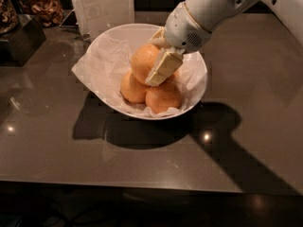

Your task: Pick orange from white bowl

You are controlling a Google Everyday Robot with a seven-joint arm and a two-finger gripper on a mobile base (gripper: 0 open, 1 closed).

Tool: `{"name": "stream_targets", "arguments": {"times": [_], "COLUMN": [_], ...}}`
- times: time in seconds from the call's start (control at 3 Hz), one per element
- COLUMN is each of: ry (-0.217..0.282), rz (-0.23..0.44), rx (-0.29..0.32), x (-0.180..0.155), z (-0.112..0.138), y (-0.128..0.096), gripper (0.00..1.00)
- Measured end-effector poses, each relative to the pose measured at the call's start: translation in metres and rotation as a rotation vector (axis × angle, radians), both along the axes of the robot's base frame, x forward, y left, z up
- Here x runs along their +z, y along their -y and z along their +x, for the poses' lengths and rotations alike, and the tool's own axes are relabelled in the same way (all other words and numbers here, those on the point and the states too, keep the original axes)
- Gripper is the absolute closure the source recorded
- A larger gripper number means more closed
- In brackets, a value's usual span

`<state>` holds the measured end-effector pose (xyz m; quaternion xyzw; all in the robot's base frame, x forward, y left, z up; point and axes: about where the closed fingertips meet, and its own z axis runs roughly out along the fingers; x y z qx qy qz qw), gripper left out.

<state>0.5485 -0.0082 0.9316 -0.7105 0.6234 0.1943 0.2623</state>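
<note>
Gripper (156, 60) clamped on the orange (141, 60), frame centre, in the white bowl (111, 37). Lift straight up, slowly — smaller oranges (163, 97) touch it

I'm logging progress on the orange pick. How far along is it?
Done: the gripper is inside the bowl, fingers either side of the top orange. In hand: the grasp, front finger against its skin. Left: the lift; the orange rests on the other oranges, not yet clear of the bowl.
</note>
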Motion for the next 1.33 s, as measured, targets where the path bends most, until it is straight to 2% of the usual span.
{"name": "stream_targets", "arguments": {"times": [0.33,0.67,1.0,1.33], "ry": [-0.014,0.000,0.089,0.089], "rz": [0.071,0.099,0.114,0.114], "rx": [0.082,0.199,0.242,0.241], "x": [0.028,0.080,0.133,0.133], "z": [-0.008,-0.039,-0.084,-0.084], "y": [-0.017,-0.041,-0.053,-0.053], "gripper": [1.00,1.00,1.00,1.00]}}
